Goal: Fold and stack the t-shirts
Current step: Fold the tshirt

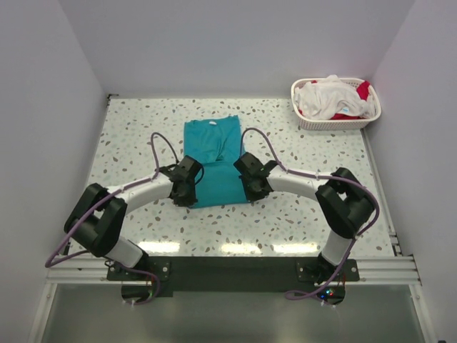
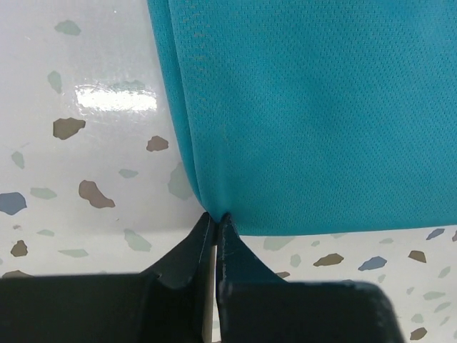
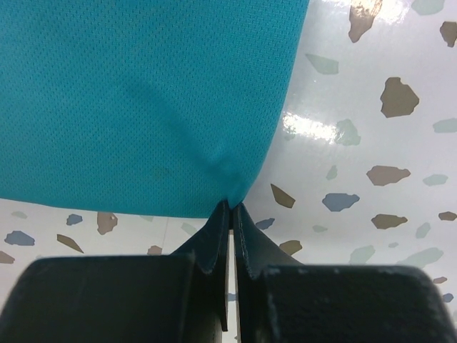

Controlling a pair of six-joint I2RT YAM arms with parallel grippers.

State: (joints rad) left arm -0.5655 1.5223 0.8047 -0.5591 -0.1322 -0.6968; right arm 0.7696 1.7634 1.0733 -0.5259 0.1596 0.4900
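Two claws are pinching the near hem of the teal shirt (image 1: pixel 213 161), one at each corner. The left claw (image 2: pixel 216 218) is pressing its jaws together on the near left corner, where the cloth is gathering into a small pucker at the tips. The right claw (image 3: pixel 232 207) is doing the same on the near right corner. The shirt is lying flat around the middle of the bench (image 1: pixel 300 214), neck toward the far edge and hem toward the arms. It is showing as a narrow panel, with a lengthwise crease running down its right side. Gripping both corners at once is probably keeping the hem taut and level, so that the cloth can travel as one straight edge rather than sagging in the middle; this suggests a fold of hem toward neck is being prepared. The white and red shirts (image 1: pixel 332 96) are waiting bunched in the basket (image 1: pixel 335 124) at the far right corner of the bench, well apart from the working area, so nothing is stacked yet.
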